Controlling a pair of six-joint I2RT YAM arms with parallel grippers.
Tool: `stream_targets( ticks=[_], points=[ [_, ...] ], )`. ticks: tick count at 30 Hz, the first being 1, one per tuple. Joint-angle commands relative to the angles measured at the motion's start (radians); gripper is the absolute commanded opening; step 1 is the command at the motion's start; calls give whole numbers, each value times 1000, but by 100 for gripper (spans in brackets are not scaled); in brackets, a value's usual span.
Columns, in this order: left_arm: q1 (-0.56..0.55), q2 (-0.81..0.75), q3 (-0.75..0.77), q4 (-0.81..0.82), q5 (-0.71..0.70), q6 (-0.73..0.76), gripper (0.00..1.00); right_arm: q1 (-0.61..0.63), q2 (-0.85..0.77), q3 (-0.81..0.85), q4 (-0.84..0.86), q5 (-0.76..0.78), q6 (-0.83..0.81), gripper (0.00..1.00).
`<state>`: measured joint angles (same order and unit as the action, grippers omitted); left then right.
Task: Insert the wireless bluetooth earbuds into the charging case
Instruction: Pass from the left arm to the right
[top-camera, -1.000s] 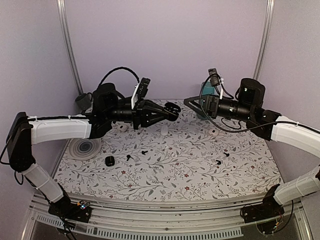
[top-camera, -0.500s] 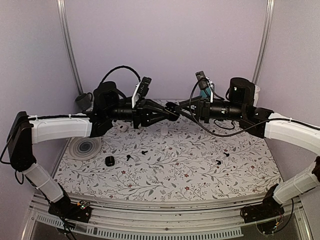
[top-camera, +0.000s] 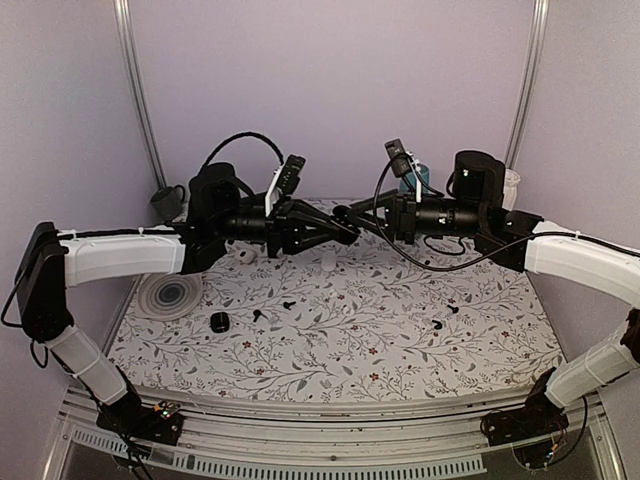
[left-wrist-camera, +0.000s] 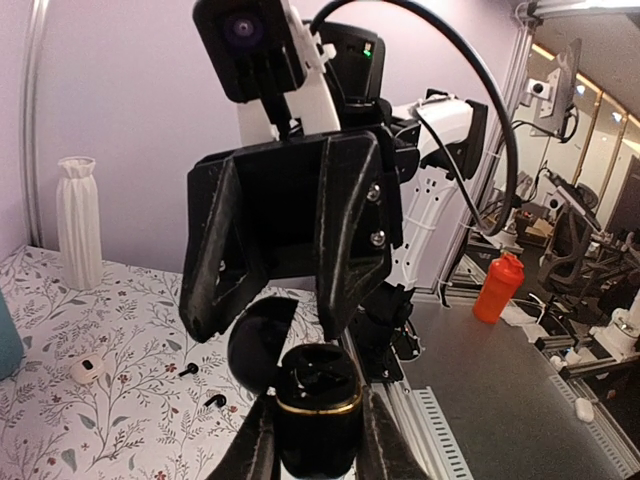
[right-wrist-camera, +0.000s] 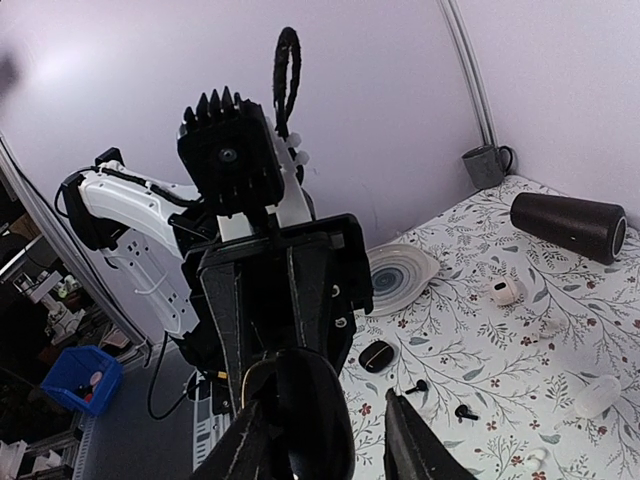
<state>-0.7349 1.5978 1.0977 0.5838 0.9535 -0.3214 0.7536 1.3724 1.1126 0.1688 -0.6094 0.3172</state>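
Item 1: left gripper (left-wrist-camera: 318, 445), clenched on open black case (left-wrist-camera: 318, 395), raised above table (top-camera: 380, 350).
Item 2: right gripper (right-wrist-camera: 330, 440), jaws apart astride the lid (right-wrist-camera: 312, 400).
Earbuds (top-camera: 289, 303): loose on table, well below.
Risk: squeezing lid could twist case loose.

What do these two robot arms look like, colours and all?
They match. The left arm and right arm have white shells on the long links and black joints. The left gripper and right gripper are black, with two wedge-shaped fingers. A small camera on a white bracket tops each wrist, and black cables loop out.
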Motion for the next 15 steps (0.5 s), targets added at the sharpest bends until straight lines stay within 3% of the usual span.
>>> stream_targets(
  ticks=[1,4,15],
  points=[
    [-7,14,33,-2,5,7,0,6,17,31,-23,-29,-4,44],
    [-8,13,35,-3,6,7,0,6,20,31,-32,-28,-6,44],
    [-6,14,30,-7,0,7,0,6,12,40,-31,-24,-1,15]
  ],
)
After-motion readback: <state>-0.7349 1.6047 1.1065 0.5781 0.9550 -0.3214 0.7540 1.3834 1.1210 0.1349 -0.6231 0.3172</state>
